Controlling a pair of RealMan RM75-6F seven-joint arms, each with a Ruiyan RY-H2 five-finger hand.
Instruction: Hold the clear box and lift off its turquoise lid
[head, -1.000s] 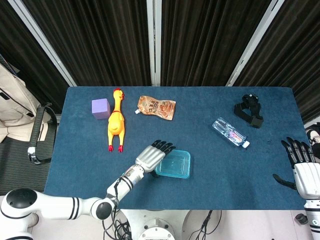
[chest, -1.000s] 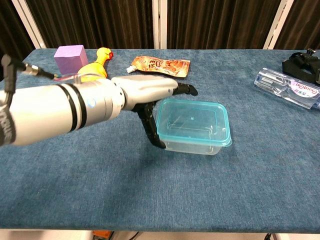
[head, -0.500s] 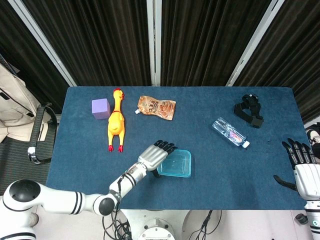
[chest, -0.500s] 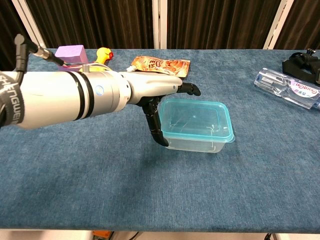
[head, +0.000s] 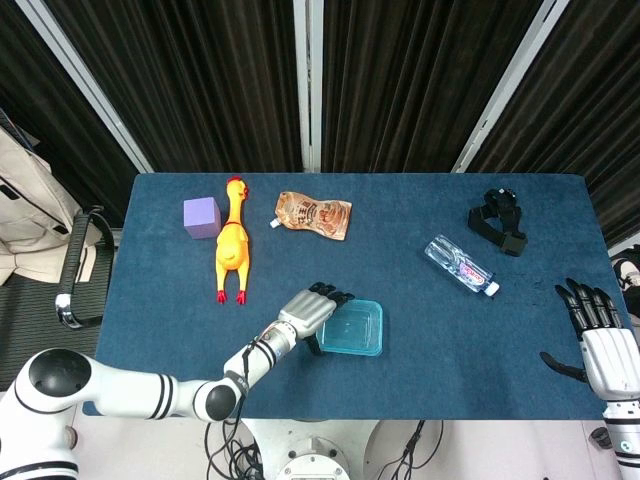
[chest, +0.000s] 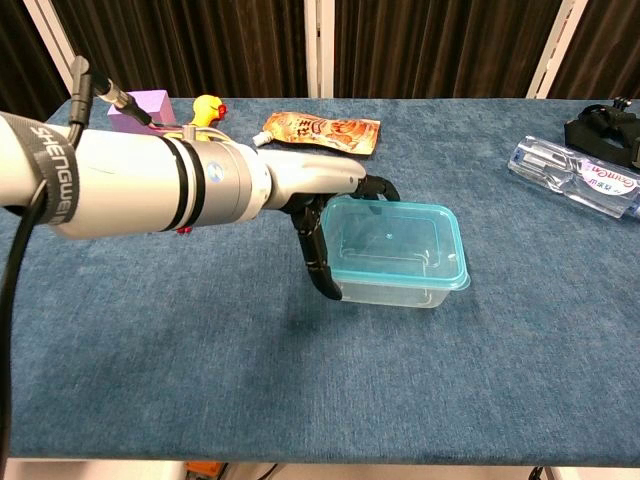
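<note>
1. Clear rectangular plastic box (chest: 392, 262) sits on the blue cloth table (chest: 300, 390) near the front edge, a little left of centre in the head view. Its turquoise lid (chest: 394, 243) is seated flat on top, not lifted.
2. Left hand (chest: 325, 215) is at the box's left end. Thumb hangs down against the left wall; the other fingers curl over the lid's back-left corner. Looks like a bracing wrap on the box, but I can't tell how firm the contact is. Calling it a hold on the box, loosely.
3. Right hand (head: 598, 335) is at the table's far right edge, well apart from the box, fingers spread, nothing in it.
4. Progress, my read: the hold step is just about in place; the lid step is not started. Left to do: bring the right hand across to the lid rim, grip it, pull it up while the left hand keeps the box down.
5. Other items are clear of the work: yellow rubber chicken (head: 231, 243), purple cube (head: 201, 216), orange snack pouch (head: 314, 215), clear water bottle (head: 461, 266), black strap (head: 499, 221).
</note>
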